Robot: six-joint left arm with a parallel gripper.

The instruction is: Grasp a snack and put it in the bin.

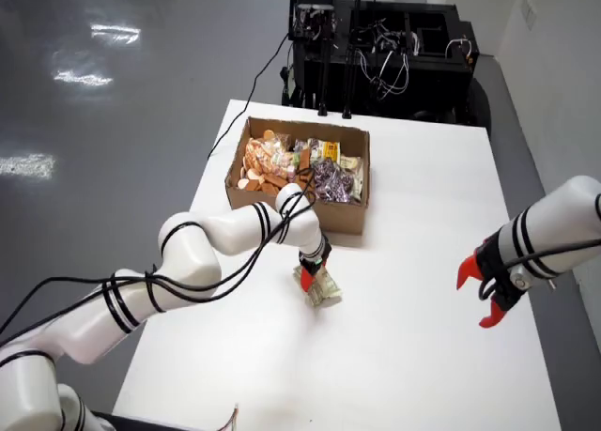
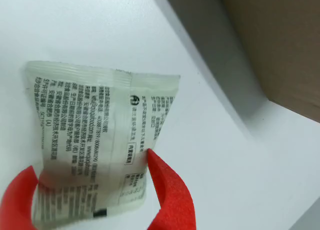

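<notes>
We find the gripper [image 1: 316, 273] low over the table [image 1: 423, 337], fingers [image 2: 167, 190] astride the snack [image 2: 95, 145] pkt. Pads are at or near the pkt's edges; whether they press it, we can't tell. Snack lies flat directly beneath the gripper, box [image 1: 310, 201] just behind and above it in the overhead view. Risks, in our judgement: slick film may slip from the pads on lift; a grip at the pkt's end lets it swing and catch the box wall.
</notes>
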